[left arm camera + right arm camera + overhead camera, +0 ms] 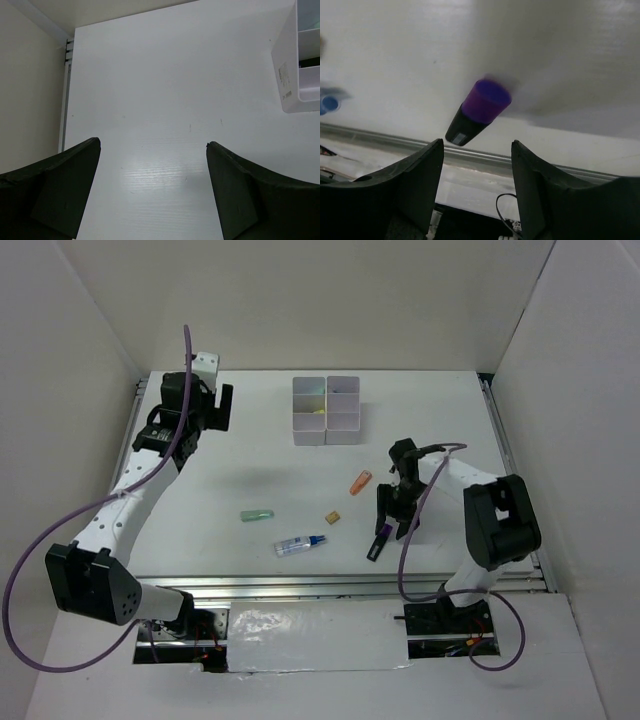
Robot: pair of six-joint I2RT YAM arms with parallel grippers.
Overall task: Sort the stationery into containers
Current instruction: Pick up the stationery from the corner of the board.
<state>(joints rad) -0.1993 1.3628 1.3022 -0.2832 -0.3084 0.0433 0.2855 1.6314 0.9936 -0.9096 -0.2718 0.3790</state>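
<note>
Item 1: purple marker (378,543) (479,112), one. We saw its long axis running near-to-far on the table (250,460), with the purple cap towards the far side and the dark body towards the near rail (395,145).

Item 2: orange marker (361,481), one, set on a diagonal.

Item 3: green marker (257,515), one, long axis left-right.

Item 4: white tube (300,545), one, nearly left-right, blue cap to the right.

Item 5: tan block (333,517), one.

Item 6: bins (326,410) (292,75), six, joined two by three at the far side.

Right gripper (393,528) (477,145): we recorded it bent down over the purple marker, fingers apart and clamping nothing.

Left gripper (225,408) (153,145): stretched to the far left beside the bins, fingers spread wide over bare table.
</note>
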